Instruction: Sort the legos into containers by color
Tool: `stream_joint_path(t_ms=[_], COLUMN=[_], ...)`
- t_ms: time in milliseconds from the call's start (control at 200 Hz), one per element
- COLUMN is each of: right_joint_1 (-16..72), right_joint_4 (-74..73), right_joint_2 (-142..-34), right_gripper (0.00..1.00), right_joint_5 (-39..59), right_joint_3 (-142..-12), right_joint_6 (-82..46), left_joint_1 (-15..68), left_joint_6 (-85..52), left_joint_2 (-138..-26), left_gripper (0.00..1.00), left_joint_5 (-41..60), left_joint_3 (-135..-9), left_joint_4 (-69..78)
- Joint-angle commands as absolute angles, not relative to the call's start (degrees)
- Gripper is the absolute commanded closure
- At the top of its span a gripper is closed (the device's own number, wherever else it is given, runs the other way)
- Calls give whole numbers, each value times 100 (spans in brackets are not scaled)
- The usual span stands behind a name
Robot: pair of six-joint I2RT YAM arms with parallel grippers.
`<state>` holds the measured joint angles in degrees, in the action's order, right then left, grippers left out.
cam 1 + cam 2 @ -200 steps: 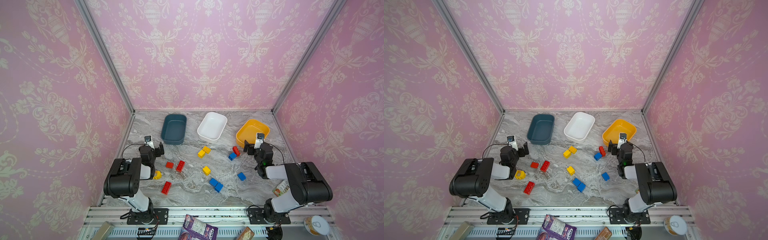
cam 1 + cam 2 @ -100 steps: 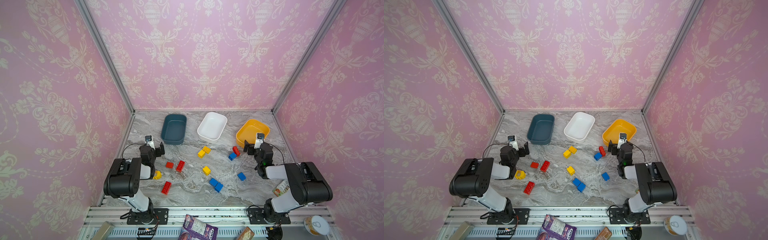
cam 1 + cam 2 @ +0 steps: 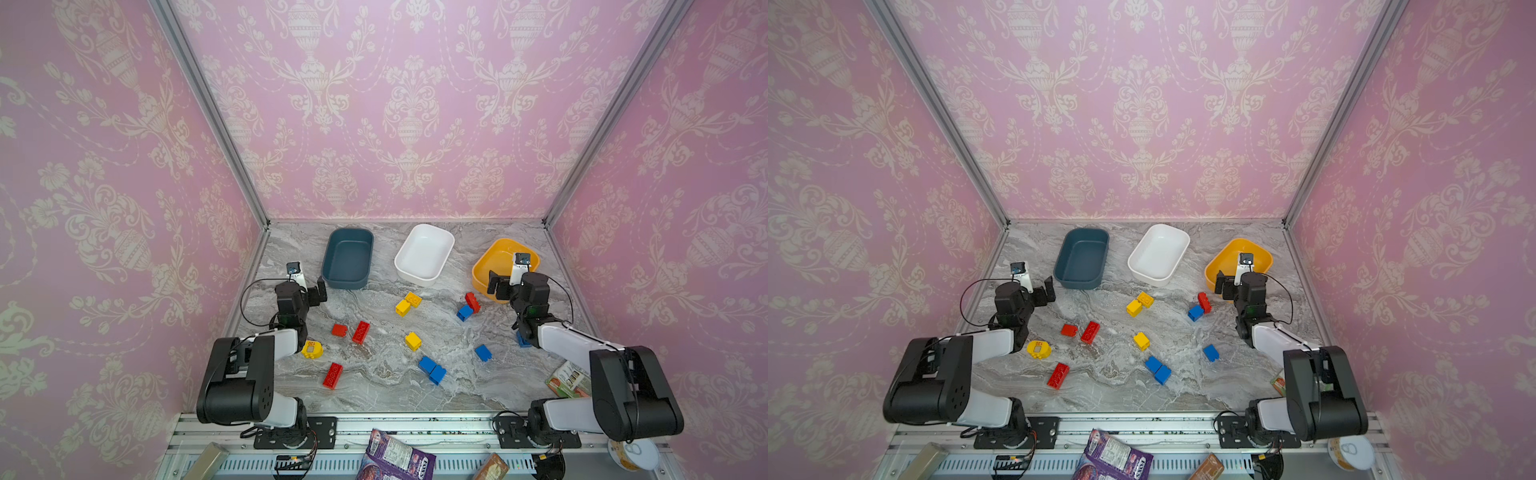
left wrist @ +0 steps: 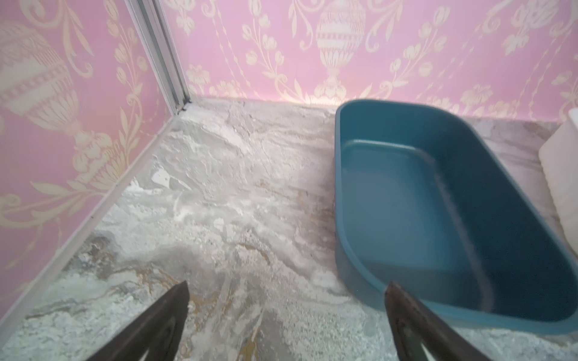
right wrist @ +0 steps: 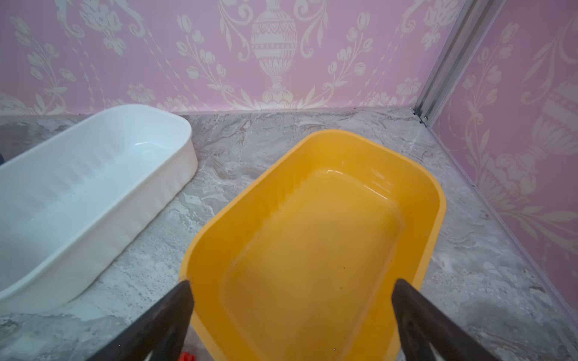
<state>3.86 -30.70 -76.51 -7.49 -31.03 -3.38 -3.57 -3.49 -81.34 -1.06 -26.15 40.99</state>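
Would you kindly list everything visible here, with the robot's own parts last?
Red bricks: four, red, on table.
Yellow bricks: three, yellow, centre.
Round piece: one, yellow, beside left arm.
Blue bricks: five, blue, one partly under right arm.
Tubs: three, teal, white, orange, empty, back row.
Packets: three, purple, brown, green, front and right edge.
Can: one, silvery, front right.
Bar: one, metallic, front left.
Left gripper: one, black, open, beside teal tub.
Right gripper: one, black, open, at orange tub.

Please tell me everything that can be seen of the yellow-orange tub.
The yellow-orange tub is a rounded rectangular container of glossy plastic, open-topped and empty. It stands upright on the marble-patterned table, back right, angled, apart from the white tub. The open right gripper hangs over its near end; contact is unclear.
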Motion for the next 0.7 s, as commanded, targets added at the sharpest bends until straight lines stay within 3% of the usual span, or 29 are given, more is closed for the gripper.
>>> stream_joint_path(t_ms=[0, 255, 470, 696], right_joint_1=[598, 1109, 1476, 1669], right_joint_4=[-1851, -275, 363, 677], right_joint_2=[-7369, -7942, -8659, -9089], right_gripper=[0, 0, 0, 0], right_joint_5=[-788, -763, -576, -219], right_joint_3=[-3420, -4833, -5818, -6374], right_joint_6=[-622, -1097, -1463, -1750], left_joint_1=[-335, 236, 912, 1107], left_joint_6=[-428, -841, -1059, -1726], left_joint_2=[-7754, -8138, -9345, -10743], left_gripper=[1, 3, 5, 13], left_joint_5=[-343, -278, 153, 1072], left_joint_3=[-3043, -4843, -6705, -8023], left_joint_4=[2783, 917, -378, -902])
